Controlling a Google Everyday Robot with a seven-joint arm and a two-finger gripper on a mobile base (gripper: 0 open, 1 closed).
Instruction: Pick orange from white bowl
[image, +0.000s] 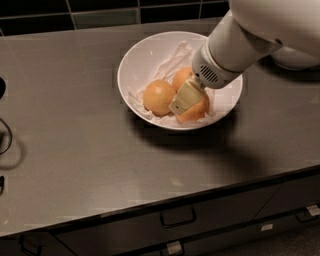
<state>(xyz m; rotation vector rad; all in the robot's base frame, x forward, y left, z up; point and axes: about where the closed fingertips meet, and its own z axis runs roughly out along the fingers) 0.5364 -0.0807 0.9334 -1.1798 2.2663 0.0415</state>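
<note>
The arm (235, 45), a thick white cylinder, comes in from the upper right and slants down and to the left over the white bowl (142, 57), its vented wrist collar hanging above the bowl's right half. The gripper (186, 100) is over the bowl, its pale cream tip over the upper left part of the orange (197, 113). Only that one cream piece shows; the rest is behind the wrist, so whether the gripper is open or clamped on the fruit cannot be told.

The orange sits in the front right part of the bowl on the crumpled paper lining (172, 56), most of it covered by the gripper. Its stem dimple is out of sight, so neither its facing nor its long axis can be read. A paler orange (158, 97) lies just beside it to the left, and a smaller orange (180, 76) behind. The bowl stands on a dark grey countertop (75, 130) above drawers with handles (177, 218)
</note>
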